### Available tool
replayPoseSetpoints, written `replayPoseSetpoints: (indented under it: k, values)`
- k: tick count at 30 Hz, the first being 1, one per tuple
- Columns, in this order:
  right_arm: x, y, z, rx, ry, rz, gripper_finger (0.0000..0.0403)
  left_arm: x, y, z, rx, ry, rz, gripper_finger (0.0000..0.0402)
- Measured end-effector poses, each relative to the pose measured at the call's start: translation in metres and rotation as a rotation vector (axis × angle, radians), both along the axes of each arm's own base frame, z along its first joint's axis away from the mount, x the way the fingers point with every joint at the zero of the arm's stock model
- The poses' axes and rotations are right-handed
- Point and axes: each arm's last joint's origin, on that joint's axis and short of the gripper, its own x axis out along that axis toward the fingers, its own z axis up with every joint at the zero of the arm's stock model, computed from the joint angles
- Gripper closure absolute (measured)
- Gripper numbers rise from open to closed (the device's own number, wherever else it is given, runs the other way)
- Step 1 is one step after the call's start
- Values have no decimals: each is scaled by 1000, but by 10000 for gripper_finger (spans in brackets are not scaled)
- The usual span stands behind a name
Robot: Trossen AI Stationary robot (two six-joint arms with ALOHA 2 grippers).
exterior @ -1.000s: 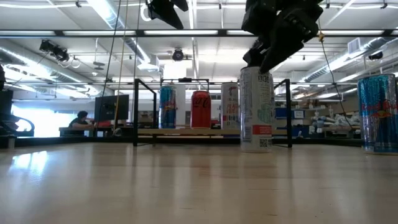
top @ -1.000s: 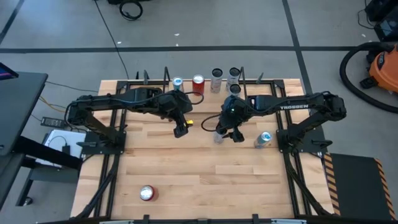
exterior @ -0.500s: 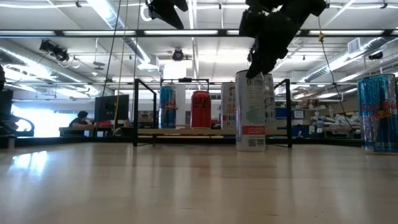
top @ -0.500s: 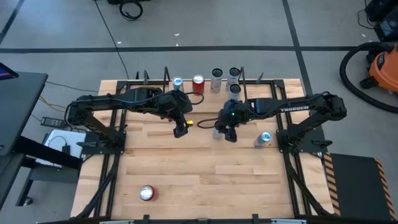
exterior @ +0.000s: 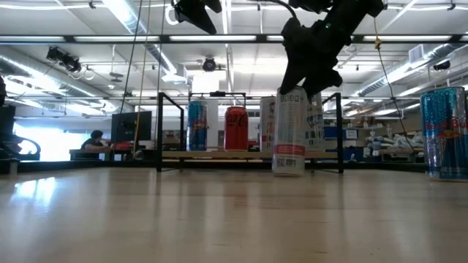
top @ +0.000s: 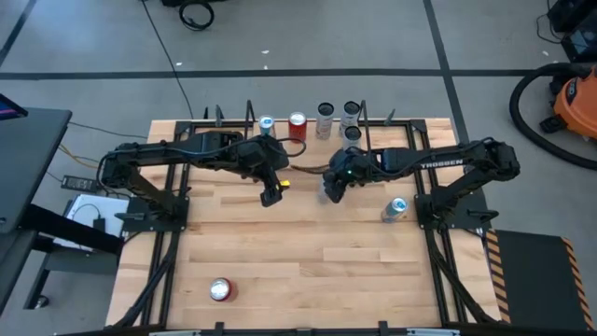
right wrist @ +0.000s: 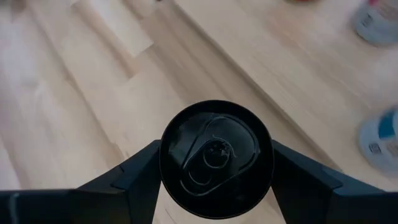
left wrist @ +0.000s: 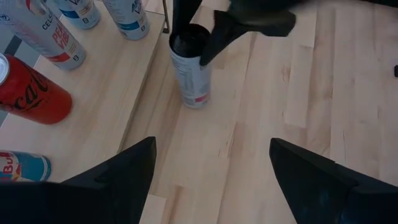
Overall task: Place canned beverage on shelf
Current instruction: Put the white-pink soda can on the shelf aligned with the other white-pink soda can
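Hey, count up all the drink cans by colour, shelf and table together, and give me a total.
Red cans: 2
Blue cans: 2
White cans: 4
Total: 8

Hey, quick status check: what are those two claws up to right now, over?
Right claw clamped on white can, just off the table before the shelf. Left claw open, hovering nearby. Shelf already crowded with cans; route open.
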Motion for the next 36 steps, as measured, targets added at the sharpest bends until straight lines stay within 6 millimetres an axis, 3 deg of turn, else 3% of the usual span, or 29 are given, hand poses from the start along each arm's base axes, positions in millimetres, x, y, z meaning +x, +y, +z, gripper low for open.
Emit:
replayPoseSetpoints:
  k: [9,17,22,25,30,36]
  values:
    - [-7,-3,-3,98,-22,-307,140,0,0,0,1,-2,-1,86]
    - [-8,4,3,30,47,-236,140,0,0,0,1,-2,-1,86]
    - [-12,9,28,-36,74,-301,141,0,0,0,0,-2,0,86]
    - [-19,13,32,-64,132,-354,141,0,0,0,0,-3,0,86]
    - [-22,19,29,-53,122,-425,141,2,1,2,1,-23,2,86]
    - [-9,28,12,-68,193,-362,140,1,1,2,1,-23,2,86]
